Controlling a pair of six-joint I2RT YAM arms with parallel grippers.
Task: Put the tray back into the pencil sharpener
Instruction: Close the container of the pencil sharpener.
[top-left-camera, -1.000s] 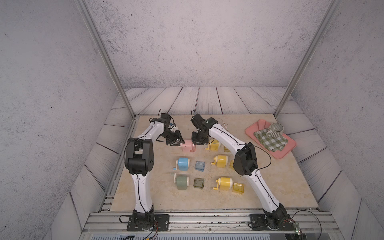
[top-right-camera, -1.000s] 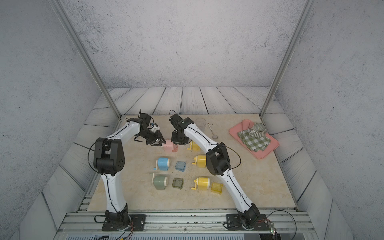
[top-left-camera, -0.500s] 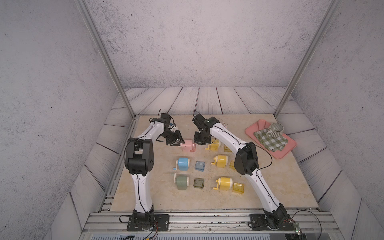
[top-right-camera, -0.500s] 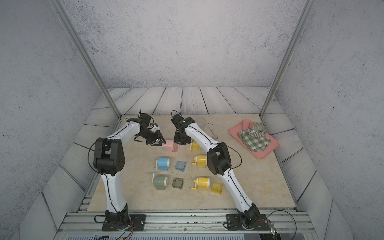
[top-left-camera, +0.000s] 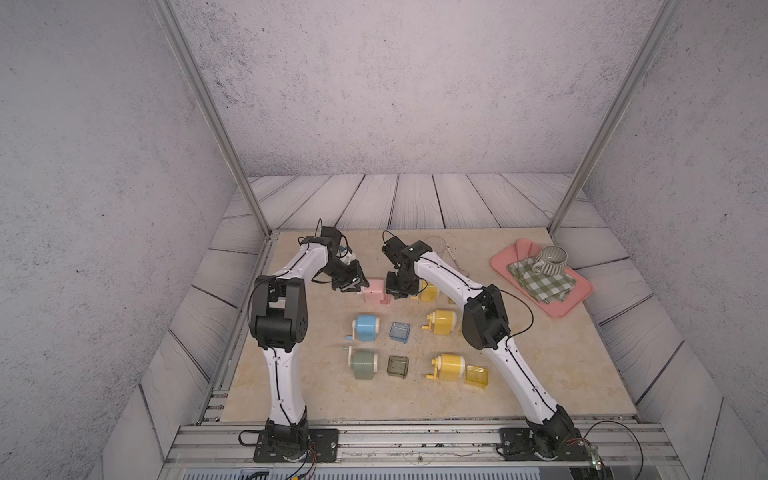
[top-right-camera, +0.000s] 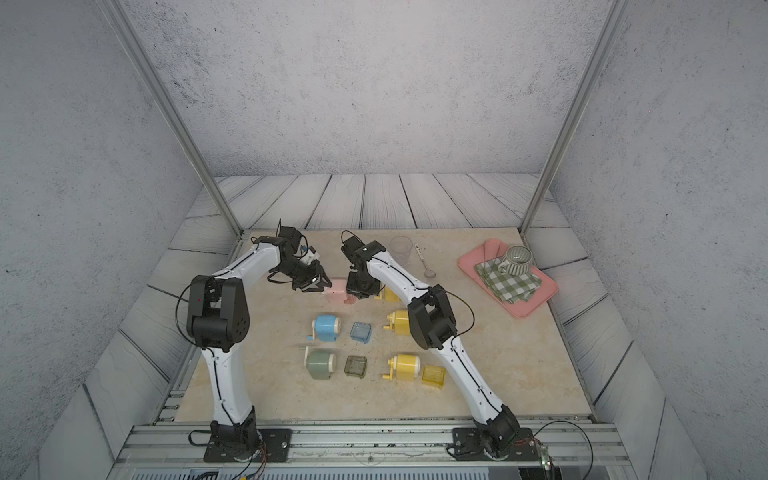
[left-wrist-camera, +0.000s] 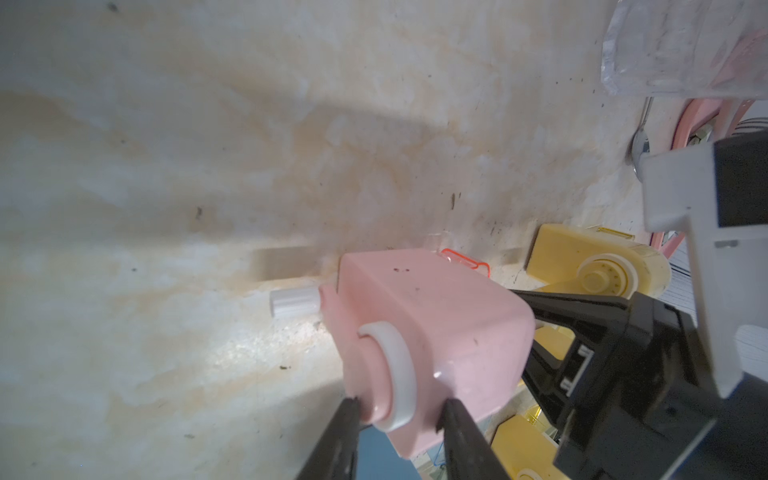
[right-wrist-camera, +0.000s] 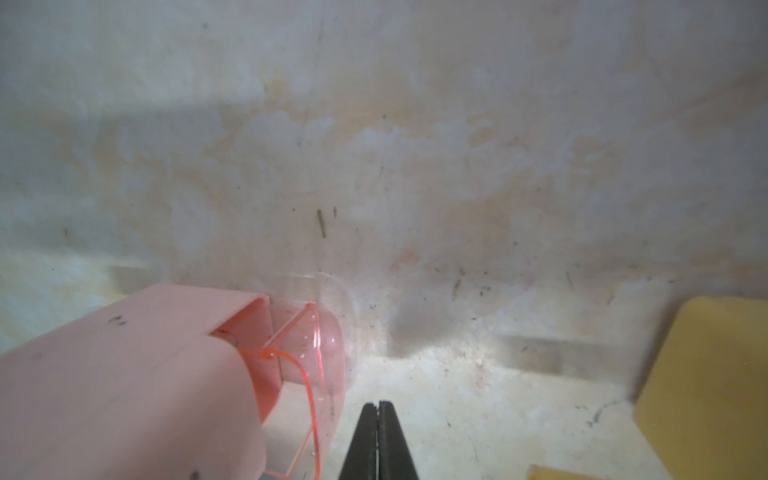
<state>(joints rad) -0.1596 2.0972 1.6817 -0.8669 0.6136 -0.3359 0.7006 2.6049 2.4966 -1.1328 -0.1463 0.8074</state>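
The left gripper (left-wrist-camera: 401, 409) clamps the pink sharpener (left-wrist-camera: 436, 316); the right gripper (right-wrist-camera: 378, 405), closed, flanks its seemingly part-inserted tray (right-wrist-camera: 316, 353).

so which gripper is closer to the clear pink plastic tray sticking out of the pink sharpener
Right. The right gripper, shut, sits beside the clear pink plastic tray; the left gripper clamps the pink plastic pencil sharpener at its opposite end.

Reaches with left arm (top-left-camera: 286, 374) from seven o'clock toward one, elbow raised. Clamps left gripper (top-left-camera: 360, 286) on pink sharpener (top-left-camera: 376, 291). Reaches with right arm (top-left-camera: 517, 368) from five o'clock toward eleven. Holds right gripper (right-wrist-camera: 378, 405) closed, empty, tips down.
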